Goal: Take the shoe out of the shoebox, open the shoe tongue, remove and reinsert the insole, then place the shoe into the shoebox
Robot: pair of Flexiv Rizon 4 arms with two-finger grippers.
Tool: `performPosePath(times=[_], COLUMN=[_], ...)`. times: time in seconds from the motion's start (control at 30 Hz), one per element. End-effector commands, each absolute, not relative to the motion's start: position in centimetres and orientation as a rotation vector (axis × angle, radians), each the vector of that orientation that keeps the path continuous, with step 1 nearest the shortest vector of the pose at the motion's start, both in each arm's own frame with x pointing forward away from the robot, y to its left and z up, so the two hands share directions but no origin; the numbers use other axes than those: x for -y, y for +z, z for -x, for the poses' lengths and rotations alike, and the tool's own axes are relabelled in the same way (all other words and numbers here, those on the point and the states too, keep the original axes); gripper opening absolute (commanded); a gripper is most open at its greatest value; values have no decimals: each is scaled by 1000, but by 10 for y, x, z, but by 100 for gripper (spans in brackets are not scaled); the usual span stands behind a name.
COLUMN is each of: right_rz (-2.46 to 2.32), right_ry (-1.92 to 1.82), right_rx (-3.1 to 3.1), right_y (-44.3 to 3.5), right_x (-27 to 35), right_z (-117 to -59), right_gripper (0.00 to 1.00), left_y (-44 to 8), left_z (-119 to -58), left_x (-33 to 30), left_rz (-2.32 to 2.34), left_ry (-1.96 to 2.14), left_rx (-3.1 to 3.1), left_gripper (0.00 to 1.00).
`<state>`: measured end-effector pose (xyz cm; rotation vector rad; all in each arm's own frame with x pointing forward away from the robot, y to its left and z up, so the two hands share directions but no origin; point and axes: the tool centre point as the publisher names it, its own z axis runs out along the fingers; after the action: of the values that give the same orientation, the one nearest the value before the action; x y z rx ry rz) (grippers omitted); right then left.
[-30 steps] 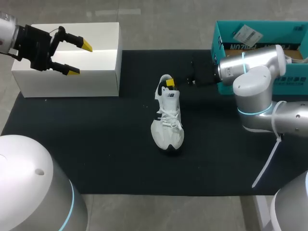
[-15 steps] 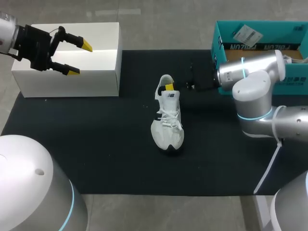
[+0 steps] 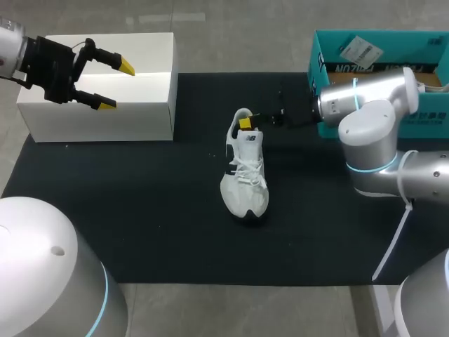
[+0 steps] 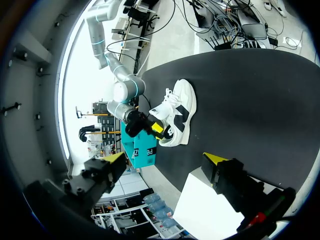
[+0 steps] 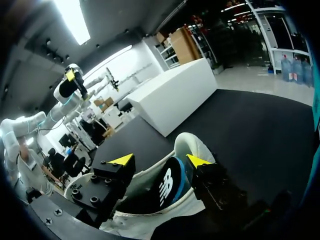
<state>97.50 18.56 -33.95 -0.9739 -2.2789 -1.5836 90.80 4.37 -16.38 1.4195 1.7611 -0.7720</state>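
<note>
The white shoe (image 3: 244,175) lies on the black mat (image 3: 140,210), toe toward me. My right gripper (image 3: 247,121) is at its heel opening. From the right wrist, the right gripper (image 5: 160,161) stands open. A dark blue-edged part of the shoe (image 5: 167,187), tongue or insole, rises in the gap between its fingers. My left gripper (image 3: 117,86) hangs open over the white box (image 3: 105,112), holding nothing. The left wrist view looks past the left gripper (image 4: 165,158) to the shoe (image 4: 177,112) and the right gripper (image 4: 156,129).
The teal shoebox (image 3: 330,56) stands at the mat's far right corner, behind my right arm. The white box (image 5: 175,95) sits at the far left of the mat. Bare mat surrounds the shoe.
My right gripper's fingers have spread apart at the shoe's opening, and its wrist has shifted slightly. The shoe and my left arm have not moved.
</note>
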Motion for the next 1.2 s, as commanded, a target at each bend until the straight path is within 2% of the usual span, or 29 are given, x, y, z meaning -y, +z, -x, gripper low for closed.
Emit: performPosePath(times=[0.03,0.43,0.47,0.5,0.53,0.67,1.2], right_rz=[990,1039,1066,1101,1141,1306,1306], right_ry=[-1578,-1600,-1589,-1570,-1548,-1283,-1283], right_rx=[2297,2324,2325,2325,2327,2417,2417], right_y=[-331,-307,-307,-306,-304,-295,-295], right_x=[-184,-185,-185,-185,-185,-186,-186], right_z=[-973,-972,-972,-972,-973,-973,-973], right_gripper=[100,100,53,13,0,0,0], left_y=[-163,-163,-163,-163,-163,-163,-163], left_z=[-908,-908,-908,-908,-908,-908,-908], left_x=[-44,-44,-44,-44,-44,-44,-44], left_rz=[-1423,-1423,-1423,-1423,-1423,-1423,-1423], left_ry=[-770,-770,-770,-770,-770,-770,-770], left_rx=[-1764,-1764,-1764,-1764,-1764,-1764,-1764], left_gripper=[100,100,100,100,100,100,100])
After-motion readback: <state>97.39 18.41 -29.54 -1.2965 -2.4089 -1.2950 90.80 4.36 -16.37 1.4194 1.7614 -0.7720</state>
